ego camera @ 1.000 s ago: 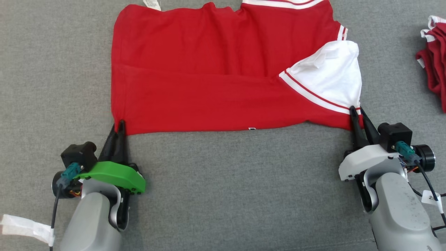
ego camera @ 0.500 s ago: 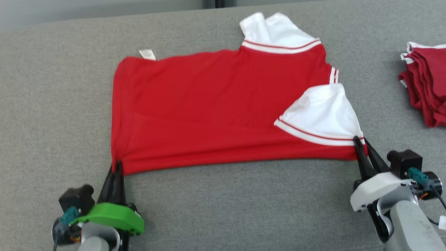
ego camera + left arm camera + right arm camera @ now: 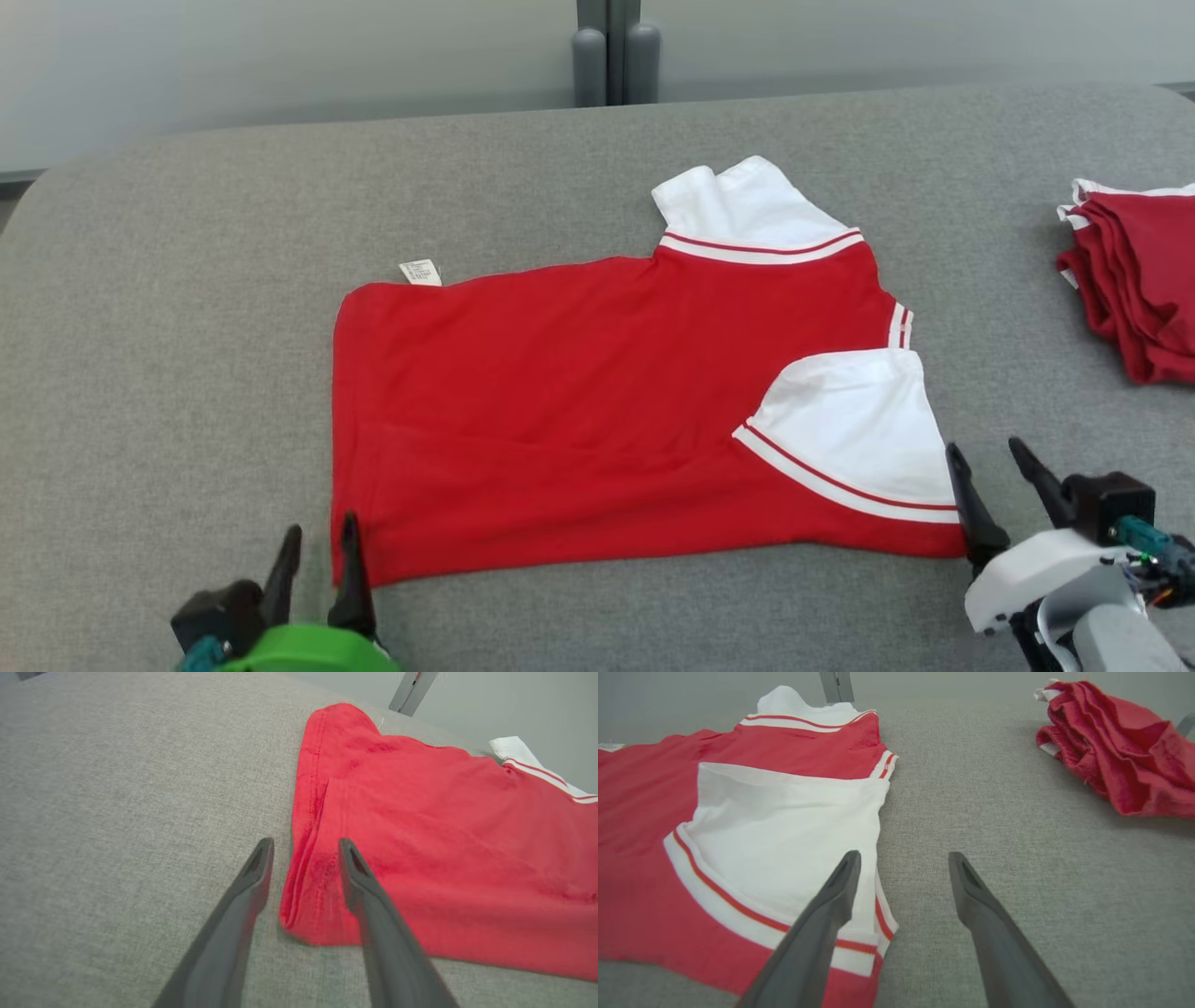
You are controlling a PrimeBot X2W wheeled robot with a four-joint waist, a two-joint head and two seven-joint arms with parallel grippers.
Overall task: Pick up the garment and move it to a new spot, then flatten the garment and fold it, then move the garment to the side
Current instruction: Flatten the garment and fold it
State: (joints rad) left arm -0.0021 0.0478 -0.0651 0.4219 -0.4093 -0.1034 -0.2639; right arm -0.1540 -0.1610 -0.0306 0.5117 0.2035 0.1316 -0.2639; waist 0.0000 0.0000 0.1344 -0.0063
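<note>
A red garment [image 3: 579, 411] with white, red-striped sleeves lies folded flat on the grey table [image 3: 187, 327]; one white sleeve [image 3: 854, 429] is turned over its right part. My left gripper [image 3: 317, 546] stands open at the garment's near left corner [image 3: 303, 905], fingers astride the hem, holding nothing. My right gripper [image 3: 985, 457] is open at the near right corner [image 3: 873, 952], left finger over the striped cuff, right finger over bare table. A small white label [image 3: 420, 272] sticks out at the far left edge.
A pile of several red garments [image 3: 1134, 280] lies at the table's right edge, also seen in the right wrist view as a red heap [image 3: 1111, 746]. A grey post [image 3: 611, 51] stands behind the table's far edge. Bare table surrounds the garment.
Both grippers, shut on the garment's near corners earlier, have let go and now stand open. The head camera has tilted up, so the whole scene sits lower in the picture.
</note>
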